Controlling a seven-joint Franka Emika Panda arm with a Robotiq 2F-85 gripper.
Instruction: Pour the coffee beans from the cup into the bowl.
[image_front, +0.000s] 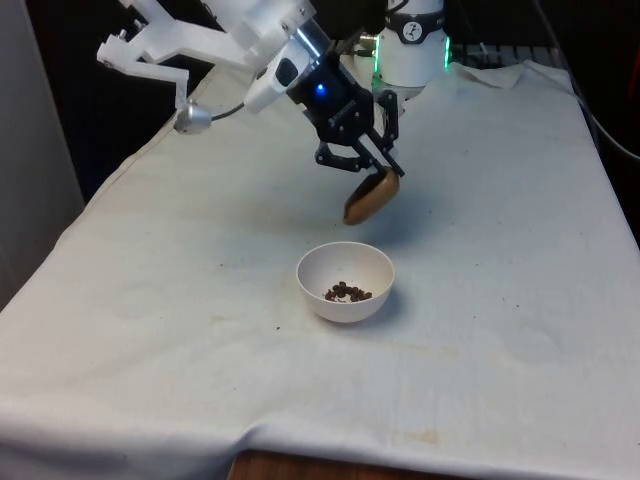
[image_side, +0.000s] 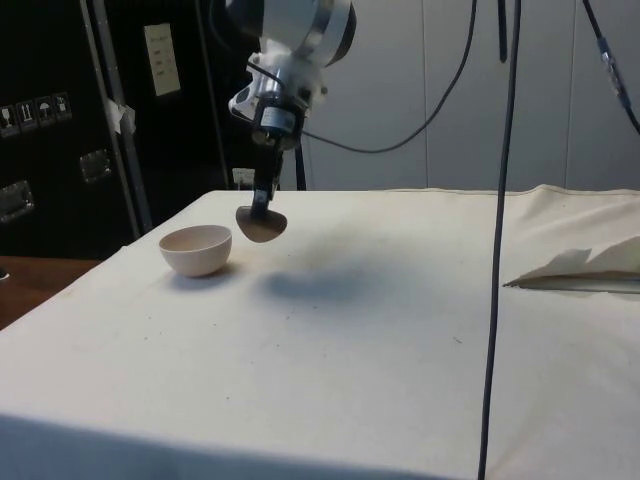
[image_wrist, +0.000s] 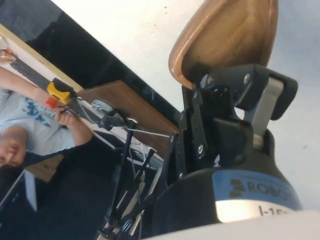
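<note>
Clamping its rim, the gripper (image_front: 385, 165) fingers (image_wrist: 227, 107) hold one brown wooden cup (image_front: 371, 196), tipped on its side, just above centre of the front view. One white bowl (image_front: 345, 281) is seen below it at centre, a small heap of coffee beans (image_front: 347, 292) inside, on the white cloth (image_front: 500, 300). A person (image_wrist: 30, 130) is seen in the wrist view.

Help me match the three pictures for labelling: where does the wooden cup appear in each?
Front view: cup tilted in the end effector, above and behind the white bowl.
Side view: cup hangs beside the bowl.
Wrist view: cup clamped between the fingers.
Shared landmark: the end effector.
</note>
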